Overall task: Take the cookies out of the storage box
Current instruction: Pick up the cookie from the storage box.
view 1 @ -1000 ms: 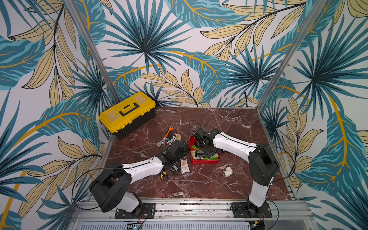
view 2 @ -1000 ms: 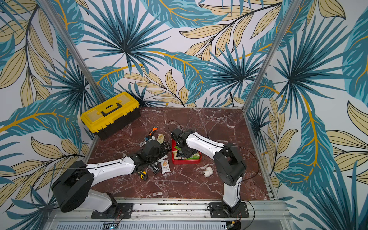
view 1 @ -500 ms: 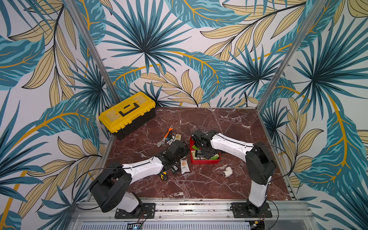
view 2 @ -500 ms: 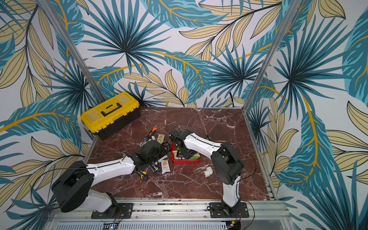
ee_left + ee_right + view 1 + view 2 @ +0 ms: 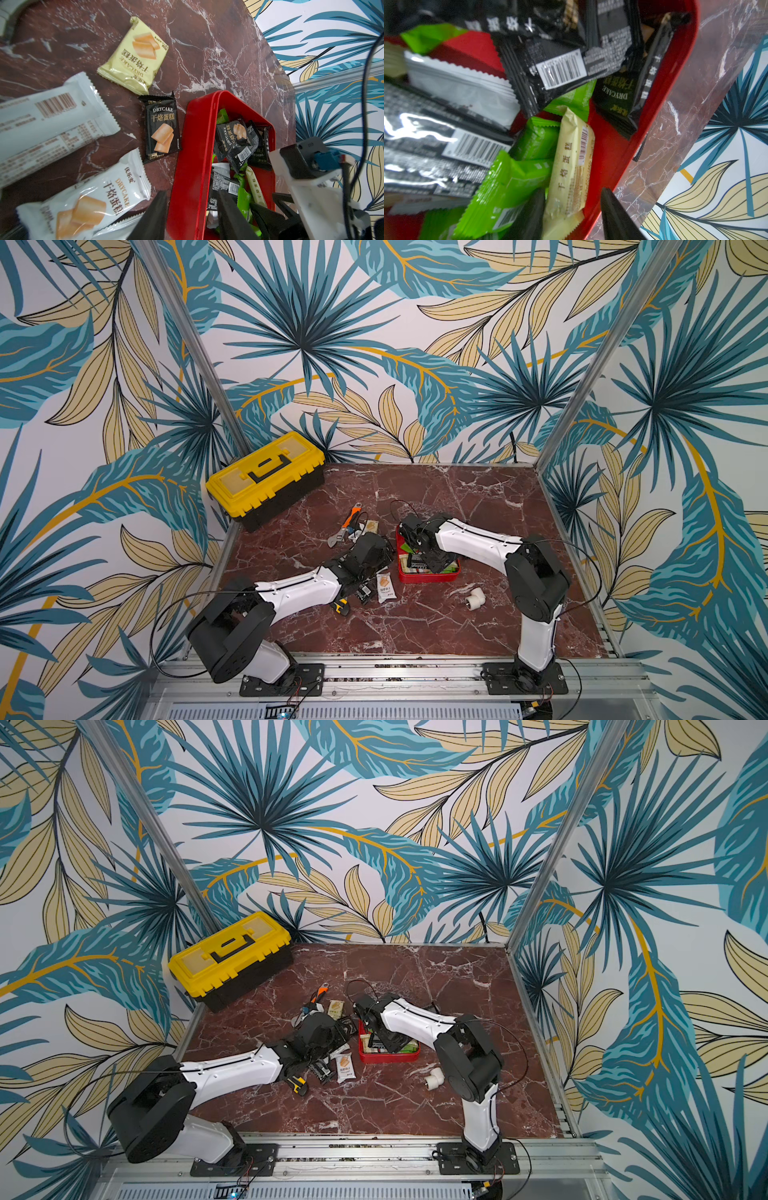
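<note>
Emptying the shallow red plastic storage box (image 5: 430, 577), lower centre in a top view, I have a few small wrapped cookies (image 5: 162, 128) out on the marble table (image 5: 415, 626) and many more inside, with my right gripper (image 5: 572, 193) half-open around a cream packet (image 5: 571, 166) and my left gripper (image 5: 192, 192) straddling the box wall, grip unclear.

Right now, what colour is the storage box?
The storage box is red; left wrist view shows it best.

The left arm (image 5: 299, 591) and right arm (image 5: 473, 540) share glossy white shells, each split by a thin black seam, between bulky black joint housings. Thin black cables (image 5: 364, 104) loop off them. Black bolted base plates (image 5: 282, 681) sit at six o'clock. Fingers (image 5: 614, 218) are black tapered wedges.
</note>
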Robot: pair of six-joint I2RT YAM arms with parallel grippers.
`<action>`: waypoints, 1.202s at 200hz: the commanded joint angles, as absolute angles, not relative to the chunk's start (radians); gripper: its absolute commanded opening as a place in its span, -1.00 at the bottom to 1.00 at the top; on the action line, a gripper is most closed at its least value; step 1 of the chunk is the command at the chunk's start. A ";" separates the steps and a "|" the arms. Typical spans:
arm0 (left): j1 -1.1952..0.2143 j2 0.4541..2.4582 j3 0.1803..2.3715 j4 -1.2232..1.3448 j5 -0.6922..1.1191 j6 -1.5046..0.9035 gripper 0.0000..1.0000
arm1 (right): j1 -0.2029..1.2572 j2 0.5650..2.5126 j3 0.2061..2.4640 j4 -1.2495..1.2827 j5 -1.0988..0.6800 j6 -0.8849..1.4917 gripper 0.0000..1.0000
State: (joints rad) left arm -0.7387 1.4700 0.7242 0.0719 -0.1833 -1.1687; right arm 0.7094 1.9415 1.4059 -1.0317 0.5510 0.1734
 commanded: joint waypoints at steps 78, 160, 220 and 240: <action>-0.735 1.467 0.707 0.094 -0.184 -1.171 -0.12 | 0.712 1.922 1.416 -1.059 0.568 0.203 -0.57; -0.733 1.457 0.707 0.089 -0.185 -1.168 -0.12 | 0.709 1.760 1.403 -1.007 0.446 0.244 -0.82; -0.732 1.455 0.707 0.090 -0.180 -1.167 -0.12 | 0.578 1.505 1.223 -0.854 0.316 0.432 -0.90; -0.732 1.452 0.706 0.089 -0.179 -1.164 -0.12 | 0.468 1.399 1.092 -0.750 0.190 0.509 -0.91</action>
State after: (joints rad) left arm -0.7376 1.4700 0.7242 0.0811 -0.1795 -1.1717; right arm 0.5648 1.4834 1.2182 -0.8677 0.3489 0.3786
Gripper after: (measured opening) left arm 0.441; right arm 0.185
